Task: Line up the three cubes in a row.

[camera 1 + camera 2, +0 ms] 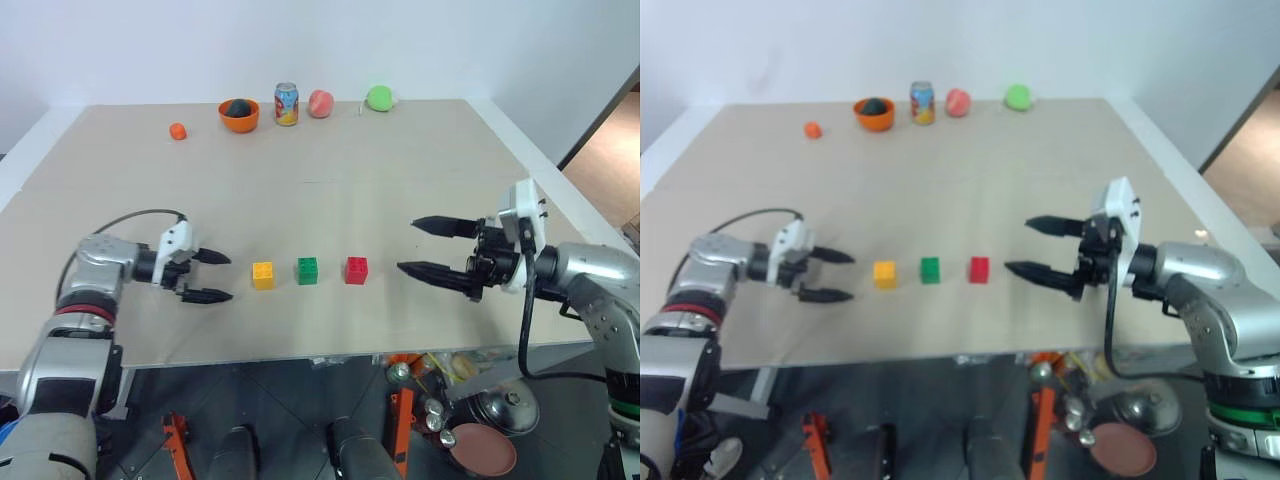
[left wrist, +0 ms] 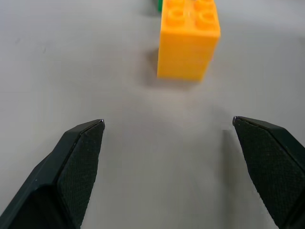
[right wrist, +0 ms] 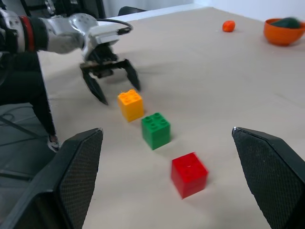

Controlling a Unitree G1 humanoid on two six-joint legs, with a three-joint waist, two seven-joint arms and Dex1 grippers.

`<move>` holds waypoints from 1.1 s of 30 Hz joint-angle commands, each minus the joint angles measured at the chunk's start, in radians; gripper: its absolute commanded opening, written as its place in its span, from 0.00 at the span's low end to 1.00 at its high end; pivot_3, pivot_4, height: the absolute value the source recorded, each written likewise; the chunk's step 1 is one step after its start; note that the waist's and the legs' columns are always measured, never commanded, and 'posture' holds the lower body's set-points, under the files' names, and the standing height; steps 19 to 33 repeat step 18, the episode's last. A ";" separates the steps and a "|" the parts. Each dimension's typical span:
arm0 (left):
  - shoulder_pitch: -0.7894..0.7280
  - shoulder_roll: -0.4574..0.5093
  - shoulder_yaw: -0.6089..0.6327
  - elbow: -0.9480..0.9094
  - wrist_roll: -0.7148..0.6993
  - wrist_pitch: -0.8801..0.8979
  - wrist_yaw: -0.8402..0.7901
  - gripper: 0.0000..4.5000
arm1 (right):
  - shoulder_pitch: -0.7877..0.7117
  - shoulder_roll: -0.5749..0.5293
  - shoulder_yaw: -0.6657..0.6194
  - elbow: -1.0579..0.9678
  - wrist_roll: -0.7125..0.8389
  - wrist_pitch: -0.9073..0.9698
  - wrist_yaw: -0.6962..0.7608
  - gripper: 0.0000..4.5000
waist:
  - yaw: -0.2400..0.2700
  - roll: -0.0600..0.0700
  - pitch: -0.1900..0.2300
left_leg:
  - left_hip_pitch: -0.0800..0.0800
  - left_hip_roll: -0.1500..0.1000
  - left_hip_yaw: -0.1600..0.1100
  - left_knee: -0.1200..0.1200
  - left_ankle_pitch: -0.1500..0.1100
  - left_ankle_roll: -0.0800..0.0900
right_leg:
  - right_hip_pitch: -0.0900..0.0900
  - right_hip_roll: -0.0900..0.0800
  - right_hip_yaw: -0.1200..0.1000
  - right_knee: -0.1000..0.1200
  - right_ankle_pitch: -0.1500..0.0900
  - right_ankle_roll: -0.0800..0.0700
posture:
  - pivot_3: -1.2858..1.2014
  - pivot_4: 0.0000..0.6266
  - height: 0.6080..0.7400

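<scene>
Three studded cubes stand in a row near the table's front edge: yellow cube on the left, green cube in the middle, red cube on the right, with small gaps between them. My left gripper is open just left of the yellow cube, apart from it, with nothing between its fingers. To the right of the red cube my right gripper hangs open and empty, pointing toward the row.
Along the table's far edge sit a small orange ball, an orange bowl with a dark thing in it, a drink can, a pink fruit and a green fruit. Clutter lies on the floor below the front edge.
</scene>
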 commanded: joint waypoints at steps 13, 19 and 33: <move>0.535 -0.221 0.393 -0.968 -0.251 0.580 0.992 0.99 | -0.011 0.260 -0.086 0.317 -0.244 -0.193 -0.473 1.00 | 0.007 0.000 0.000 | 0.000 0.000 0.000 0.000 0.000 0.000 | 0.001 -0.001 0.000 0.000 0.003 0.006 | 0.52 0.24 1.00; 0.630 -0.313 0.403 -1.132 -0.264 0.682 1.183 0.99 | -0.042 0.374 -0.102 0.368 -0.274 -0.231 -0.627 1.00 | 0.006 0.000 0.000 | 0.003 0.000 0.000 0.000 0.001 0.000 | 0.002 0.000 0.000 0.000 0.005 0.002 | 0.52 0.24 1.00; 0.630 -0.313 0.403 -1.132 -0.264 0.682 1.183 0.99 | -0.042 0.374 -0.102 0.368 -0.274 -0.231 -0.627 1.00 | 0.006 0.000 0.000 | 0.003 0.000 0.000 0.000 0.001 0.000 | 0.002 0.000 0.000 0.000 0.005 0.002 | 0.52 0.24 1.00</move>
